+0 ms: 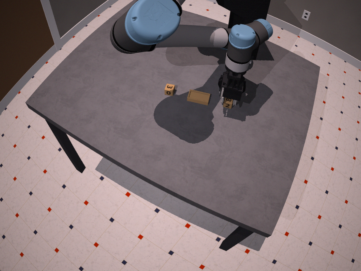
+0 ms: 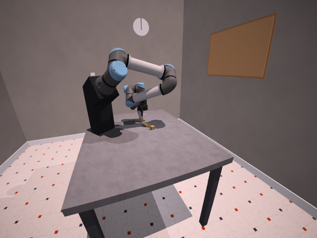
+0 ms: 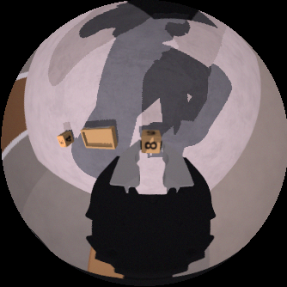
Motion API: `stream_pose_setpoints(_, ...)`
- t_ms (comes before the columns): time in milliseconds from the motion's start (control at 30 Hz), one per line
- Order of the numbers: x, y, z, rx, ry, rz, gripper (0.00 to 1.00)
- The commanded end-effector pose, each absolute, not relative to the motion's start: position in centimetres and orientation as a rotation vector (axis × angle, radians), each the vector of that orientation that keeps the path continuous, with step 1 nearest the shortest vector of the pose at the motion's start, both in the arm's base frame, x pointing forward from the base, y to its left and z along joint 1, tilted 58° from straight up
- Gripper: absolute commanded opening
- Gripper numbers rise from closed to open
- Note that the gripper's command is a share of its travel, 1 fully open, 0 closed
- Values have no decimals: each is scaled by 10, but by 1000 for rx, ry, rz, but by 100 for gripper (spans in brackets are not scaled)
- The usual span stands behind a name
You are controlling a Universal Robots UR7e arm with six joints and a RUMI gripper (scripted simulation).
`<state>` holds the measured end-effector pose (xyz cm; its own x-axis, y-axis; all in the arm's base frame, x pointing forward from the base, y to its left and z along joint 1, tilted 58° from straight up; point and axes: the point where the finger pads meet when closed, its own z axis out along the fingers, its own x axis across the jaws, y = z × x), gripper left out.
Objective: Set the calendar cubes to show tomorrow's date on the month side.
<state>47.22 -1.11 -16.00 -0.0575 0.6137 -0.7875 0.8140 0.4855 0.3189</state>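
Grey walls close off the room, and a grey bench (image 1: 116,145) on dark legs stands on a pale tiled floor (image 1: 58,227) dotted with red and blue diamonds.

On the bench, the held cube (image 1: 228,102) is clamped in the gripper (image 1: 229,100), whose fingers stand narrow against 2 of its sides. From above, its upper faces read 8 and 2; the wrist view shows the 8 face (image 3: 151,143) turned toward the camera between the 2 grey fingers. Whether this cube touches the bench or hangs just over it cannot be told. It sits on the side of the bench toward the robot's black pedestal (image 2: 98,107), inside the arm's shadow.

Just beside it lies the wooden tray (image 1: 198,97), a shallow open rectangle flat on the bench with nothing inside it. Tray and held cube are near each other but apart.

On the tray's other side stands the second cube (image 1: 169,89), flat on the bench, near the tray and not touching it. Its visible faces read 3 and 0 from the top view; in the wrist view a face toward the camera looks like a 4 (image 3: 65,138), though it is small.

So tray and 2 cubes form a short row, tray in the middle, closer to the pedestal edge than to the far edge, well away from every corner.

Above them the arm (image 2: 143,69) folds over from the pedestal, with blue caps at its joints. A round clock (image 2: 140,26) and a brown board (image 2: 240,48) hang on the walls.
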Motion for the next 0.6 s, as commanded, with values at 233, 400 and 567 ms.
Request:
stream_pose_setpoints(233,474,-12,-161,1213,1760,-257,11)
stream_pose_setpoints(400,474,-13,-162,1213,1760,-257,11)
stream_pose_setpoints(567,474,-13,-162,1213,1760,-257,11)
